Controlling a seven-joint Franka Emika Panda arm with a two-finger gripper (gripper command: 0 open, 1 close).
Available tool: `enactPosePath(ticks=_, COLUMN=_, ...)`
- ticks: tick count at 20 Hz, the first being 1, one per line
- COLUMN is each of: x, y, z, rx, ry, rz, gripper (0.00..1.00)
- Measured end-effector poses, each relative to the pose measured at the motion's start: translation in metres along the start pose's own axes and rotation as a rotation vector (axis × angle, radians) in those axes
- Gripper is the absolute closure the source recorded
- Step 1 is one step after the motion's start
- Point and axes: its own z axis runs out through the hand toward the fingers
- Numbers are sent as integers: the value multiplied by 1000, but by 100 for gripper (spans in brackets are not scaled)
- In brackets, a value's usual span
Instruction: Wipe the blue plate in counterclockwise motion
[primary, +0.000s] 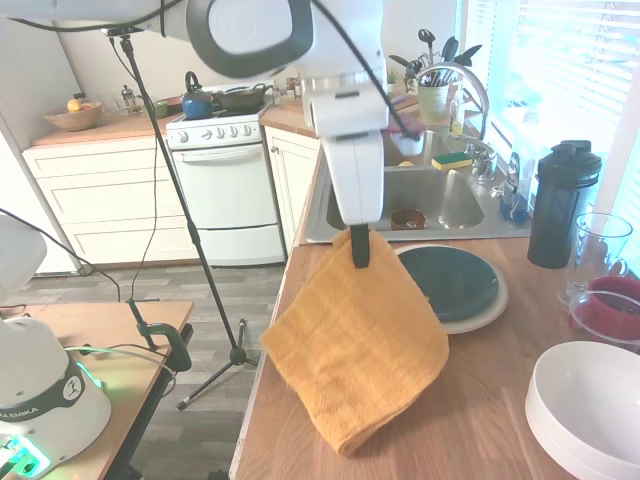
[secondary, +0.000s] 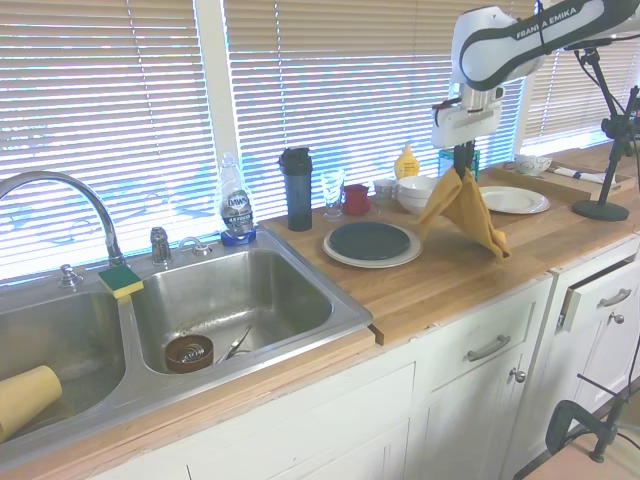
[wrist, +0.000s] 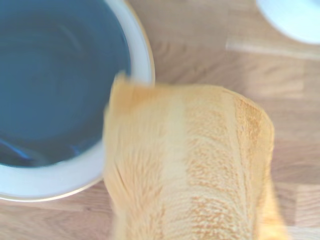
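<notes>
First exterior view: gripper (primary: 359, 250) clamped on the top corner of an orange towel (primary: 355, 340), fingers pointing down. Towel hangs from the pinch, lifted; its lower edge looks to reach the wooden counter (primary: 460, 420), can't tell if it's touching. Second exterior view shows the same: gripper (secondary: 464, 160) pinching the towel (secondary: 467, 210), which drapes in a tent shape down toward the counter (secondary: 430, 280).

Blue plate (primary: 455, 278) sits on a larger cream plate (primary: 480, 315), on the counter just beside the towel, between the towel and the sink (primary: 420, 200). Towel is not over the blue plate; it hangs just off the cream plate's rim. In the second exterior view the blue plate (secondary: 370, 240) on the cream plate (secondary: 345, 258) lies between the sink (secondary: 230, 300) and the towel.

Wrist view, blurry: blue plate (wrist: 55, 80) fills one side, cream rim (wrist: 142, 55) around it, towel (wrist: 190, 165) overlapping the rim edge, wood counter (wrist: 210, 50) behind.

Further out: black shaker bottle (primary: 560, 205), glass cup (primary: 598, 245), red cup (primary: 612, 305), stacked white bowls (primary: 590, 410) on the counter. Yellow-green sponge (primary: 452, 160) at the sink's back edge. Dish soap bottle (secondary: 236, 205) by the window, white plate (secondary: 514, 200) past the towel.
</notes>
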Motion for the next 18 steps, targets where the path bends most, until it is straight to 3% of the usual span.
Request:
enactPosePath(ticks=9, x=12, y=-37, z=-65, rx=12, ry=2, rz=-34, gripper=100)
enactPosePath(ticks=18, x=-16, y=-75, z=-145, rx=32, ry=18, rz=-90, gripper=100)
